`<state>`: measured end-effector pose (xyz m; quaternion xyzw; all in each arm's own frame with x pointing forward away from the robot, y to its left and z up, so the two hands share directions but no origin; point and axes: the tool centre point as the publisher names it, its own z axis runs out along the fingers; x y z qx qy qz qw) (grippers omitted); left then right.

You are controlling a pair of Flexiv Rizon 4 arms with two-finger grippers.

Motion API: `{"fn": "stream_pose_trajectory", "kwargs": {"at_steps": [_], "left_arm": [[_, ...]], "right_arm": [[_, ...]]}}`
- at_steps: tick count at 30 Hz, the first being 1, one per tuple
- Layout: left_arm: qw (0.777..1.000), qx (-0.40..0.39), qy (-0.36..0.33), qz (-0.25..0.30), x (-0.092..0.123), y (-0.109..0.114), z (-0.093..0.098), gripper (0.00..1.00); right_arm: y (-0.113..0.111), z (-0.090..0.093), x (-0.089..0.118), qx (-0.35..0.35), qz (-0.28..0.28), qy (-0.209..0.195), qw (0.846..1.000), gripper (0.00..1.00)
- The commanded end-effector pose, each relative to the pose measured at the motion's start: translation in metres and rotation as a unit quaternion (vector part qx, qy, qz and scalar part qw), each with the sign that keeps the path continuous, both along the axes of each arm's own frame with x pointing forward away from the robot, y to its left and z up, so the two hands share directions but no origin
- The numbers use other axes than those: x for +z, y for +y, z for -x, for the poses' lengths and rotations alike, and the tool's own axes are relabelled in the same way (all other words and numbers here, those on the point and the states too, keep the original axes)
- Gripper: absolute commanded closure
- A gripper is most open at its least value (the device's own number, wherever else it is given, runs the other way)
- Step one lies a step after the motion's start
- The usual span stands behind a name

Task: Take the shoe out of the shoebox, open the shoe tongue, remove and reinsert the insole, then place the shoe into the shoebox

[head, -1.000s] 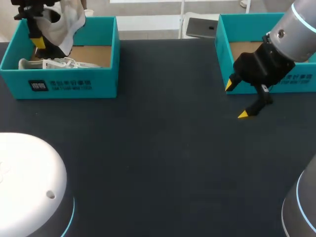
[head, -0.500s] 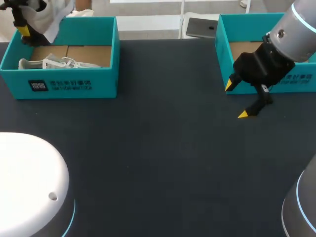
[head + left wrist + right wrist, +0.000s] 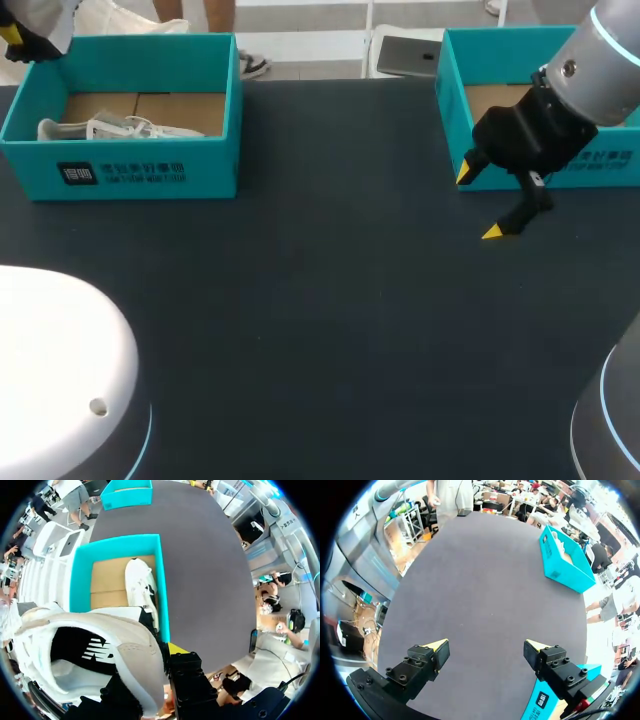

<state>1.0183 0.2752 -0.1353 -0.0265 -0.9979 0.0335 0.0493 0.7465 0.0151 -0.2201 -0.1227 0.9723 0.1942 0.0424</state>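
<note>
A teal shoebox stands at the table's far left, and one white shoe lies inside it. My left gripper hangs above the box's far left corner, shut on a second white and beige shoe that is mostly cut off by the view's edge. In the left wrist view this held shoe fills the space at the gripper, collar facing the camera, high over the shoebox and the shoe in it. My right gripper is open over the table, with nothing between its fingers.
A second teal box stands at the far right, just behind my right gripper, and its wall shows beside the right finger. The left shoebox lies far to the left of the right gripper. The dark table spreads between the boxes.
My left gripper has carried the held shoe to the left, from over the box to the view's top left corner. The right arm has not moved.
</note>
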Motion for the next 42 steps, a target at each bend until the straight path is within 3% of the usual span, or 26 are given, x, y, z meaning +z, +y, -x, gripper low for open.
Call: {"fn": "stream_pose_trajectory", "kwargs": {"at_steps": [1, 12, 27, 28, 30, 32, 34, 36, 38, 39, 40, 41, 42], "left_arm": [[1.0, 0.002, 0.017, 0.022, -0.012, 0.011, -0.025, 1.0], [1.0, 0.015, 0.026, 0.008, -0.039, 0.009, -0.059, 1.0], [1.0, 0.015, 0.023, -0.006, -0.041, 0.007, -0.059, 1.0], [0.997, -0.061, 0.051, -0.014, -0.043, 0.002, -0.052, 1.0], [0.977, -0.194, 0.092, 0.017, -0.043, 0.003, -0.047, 1.0], [0.949, -0.308, 0.065, -0.027, -0.046, 0.006, -0.042, 1.0], [0.899, -0.43, 0.068, -0.049, -0.046, 0.013, -0.041, 1.0], [0.874, -0.479, 0.07, -0.054, -0.046, 0.017, -0.047, 1.0], [0.833, -0.541, 0.065, -0.098, -0.048, 0.021, -0.057, 1.0], [0.802, -0.583, 0.061, -0.116, -0.048, 0.025, -0.061, 1.0], [0.79, -0.596, 0.066, -0.127, -0.047, 0.027, -0.067, 1.0], [0.757, -0.634, 0.069, -0.14, -0.047, 0.029, -0.071, 1.0], [0.745, -0.649, 0.065, -0.139, -0.045, 0.032, -0.076, 1.0]], "right_arm": [[0.001, 0.0, -0.001, -0.001, 0.002, -0.001, 1.0, 0.0], [0.001, 0.0, -0.001, -0.001, 0.002, -0.001, 1.0, 0.0], [0.001, 0.0, -0.001, -0.001, 0.002, -0.001, 1.0, 0.0], [0.001, 0.0, -0.001, -0.001, 0.002, -0.001, 1.0, 0.0], [0.001, 0.0, -0.001, -0.001, 0.002, -0.001, 1.0, 0.0], [0.001, 0.0, -0.001, -0.001, 0.002, -0.001, 1.0, 0.0], [0.001, 0.0, -0.001, -0.001, 0.002, -0.001, 1.0, 0.0], [0.001, 0.0, -0.001, -0.001, 0.002, -0.001, 1.0, 0.0], [0.001, 0.0, -0.001, -0.001, 0.002, -0.001, 1.0, 0.0], [0.001, 0.0, -0.001, -0.001, 0.002, -0.001, 1.0, 0.0], [0.001, 0.0, -0.001, -0.001, 0.002, -0.001, 1.0, 0.0], [0.001, 0.0, -0.001, -0.001, 0.002, -0.001, 1.0, 0.0], [0.001, 0.0, -0.001, -0.001, 0.002, -0.001, 1.0, 0.0]]}}
